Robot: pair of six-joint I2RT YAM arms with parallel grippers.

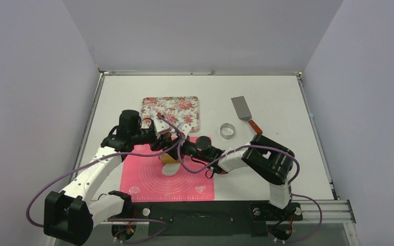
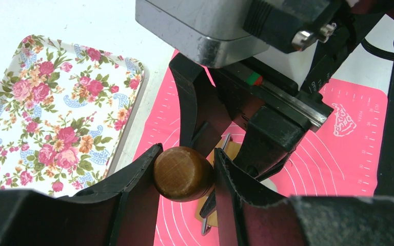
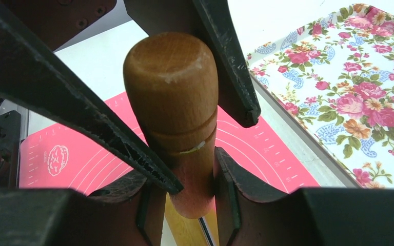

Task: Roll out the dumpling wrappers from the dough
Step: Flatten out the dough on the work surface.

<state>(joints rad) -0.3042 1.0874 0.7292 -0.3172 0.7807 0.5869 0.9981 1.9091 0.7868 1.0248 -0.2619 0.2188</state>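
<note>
Spatula [image 1: 242,108], cutter [image 1: 228,136] overhead only, pin [image 2: 182,173] wrist-close

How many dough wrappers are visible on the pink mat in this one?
1: a white dough disc lying on the pink mat, near its middle. More may be hidden under the arms.

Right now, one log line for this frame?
left gripper: shut on rolling pin handle | right gripper: shut on same handle | dough disc: flat on pink mat

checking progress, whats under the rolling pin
Under the rolling pin: the pink mat, with a white dough disc poking out on the near side. The arms hide whatever else lies beneath.
</note>
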